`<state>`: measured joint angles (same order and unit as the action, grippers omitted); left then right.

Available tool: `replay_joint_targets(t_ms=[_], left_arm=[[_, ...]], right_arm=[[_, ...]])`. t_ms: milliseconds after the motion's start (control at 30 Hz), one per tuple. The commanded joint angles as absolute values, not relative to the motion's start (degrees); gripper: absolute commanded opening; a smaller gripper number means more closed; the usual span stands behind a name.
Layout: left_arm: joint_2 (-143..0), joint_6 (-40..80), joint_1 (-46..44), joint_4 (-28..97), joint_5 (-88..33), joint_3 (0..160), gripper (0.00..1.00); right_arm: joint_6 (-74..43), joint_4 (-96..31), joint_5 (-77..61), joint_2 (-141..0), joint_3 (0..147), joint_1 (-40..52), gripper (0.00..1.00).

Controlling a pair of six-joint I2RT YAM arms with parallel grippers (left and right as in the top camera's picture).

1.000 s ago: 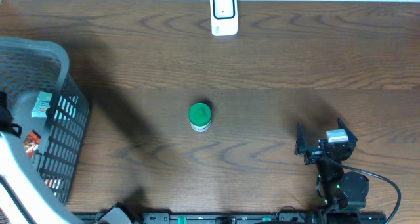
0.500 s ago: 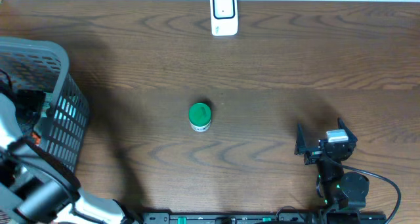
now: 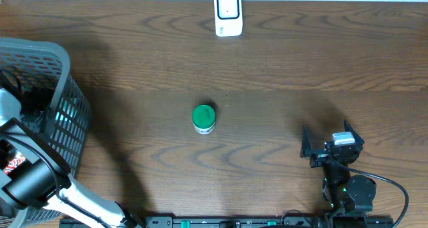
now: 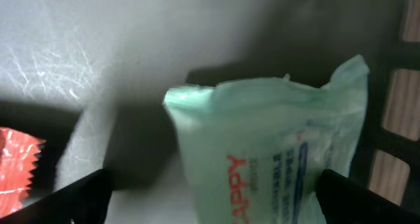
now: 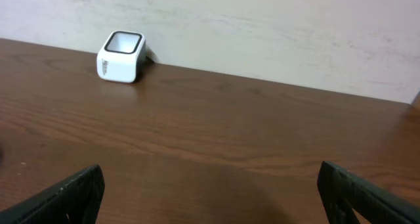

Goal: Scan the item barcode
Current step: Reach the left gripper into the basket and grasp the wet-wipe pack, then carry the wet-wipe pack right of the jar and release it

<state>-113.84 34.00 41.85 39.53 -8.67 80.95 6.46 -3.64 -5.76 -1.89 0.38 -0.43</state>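
Now holding the left gripper (image 4: 213, 201), spread wide and empty, inside the grey basket (image 3: 67, 87), close over a mint-green packet (image 4: 262, 158) lying beside a red wrapper (image 4: 16, 161). Holding the right gripper (image 5: 210, 194) released too, low over the table (image 3: 301, 61), facing the barcode scanner (image 3: 228, 14) at the far edge.

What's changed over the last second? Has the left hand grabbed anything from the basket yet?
The left hand moved farther into the grey basket and now hangs open over the mint-green packet. Nothing was taken hold of or let go. The right hand, also open, the green-lidded container and the white scanner stayed where they were.
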Motion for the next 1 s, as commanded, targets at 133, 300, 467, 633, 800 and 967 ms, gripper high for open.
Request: replay_joint_targets(t_ms=[133,300,467,633,800,967], left_arm=[[-119.04,32.80,42.04,36.93,-14.17,81.12,0.64],[-119.07,32.62,42.09,38.09,-15.44,81.12,0.07],[-111.42,32.58,43.03,41.52,-16.05,81.62,0.07],[-96.36,32.60,44.80,44.73,-16.05,82.54,0.07],[-75.11,33.10,47.35,44.97,-15.84,82.54,0.07],[-56.10,37.60,47.29,44.95,-20.99,82.52,0.07]], right_arm=[[5.82,-3.81,-5.89,-1.89,0.32,0.47,0.99],[5.82,-3.84,-5.89,-1.89,0.32,0.47,0.99],[5.82,-3.84,-5.89,-1.89,0.32,0.47,0.99],[5.82,-3.81,-5.89,-1.89,0.32,0.47,0.99],[5.82,-3.84,-5.89,-1.87,0.32,0.47,0.99],[5.82,-3.84,-5.89,-1.89,0.32,0.47,0.99]])
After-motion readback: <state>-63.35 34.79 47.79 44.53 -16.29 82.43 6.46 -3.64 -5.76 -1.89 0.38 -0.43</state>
